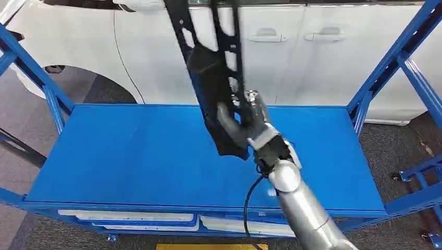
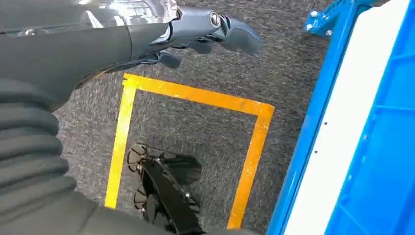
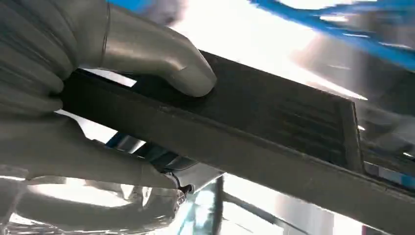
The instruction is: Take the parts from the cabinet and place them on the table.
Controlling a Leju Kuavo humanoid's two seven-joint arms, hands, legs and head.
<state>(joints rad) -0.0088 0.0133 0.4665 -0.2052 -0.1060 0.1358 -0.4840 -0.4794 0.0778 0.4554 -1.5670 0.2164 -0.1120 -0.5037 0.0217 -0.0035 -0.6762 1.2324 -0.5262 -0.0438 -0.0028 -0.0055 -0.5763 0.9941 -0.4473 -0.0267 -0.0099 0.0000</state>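
1. Nearest the head camera, the silver right arm (image 1: 307,213) rises from the bench's near edge, right of its middle, with a black cable (image 1: 249,203) looping beside the wrist
2. Right robot hand (image 1: 245,122) grips a long black part (image 1: 208,67), holding it above the middle of the blue bench (image 1: 114,156)
3. Seen from the right wrist, the thick grey thumb (image 3: 161,58) presses on one flat face of the black part (image 3: 274,127) and the other fingers wrap the opposite side, so the part is clamped between them
4. That part stands steeply tilted, its upper end leaning toward the far left corner and running out past the top of the head view; its lower, narrower end hangs just over the bench surface, and whether it touches cannot be told
5. Blue frame posts (image 1: 385,67) slant up at both ends of the bench, and a white car (image 1: 312,47) stands behind its far edge
6. White trays (image 1: 135,219) lie on a lower shelf under the near edge
7. Left robot hand (image 2: 205,34) hangs over grey carpet (image 2: 205,132) marked with a yellow taped square (image 2: 195,95), beside the blue frame; it holds nothing, its dark fingers loosely bent and apart
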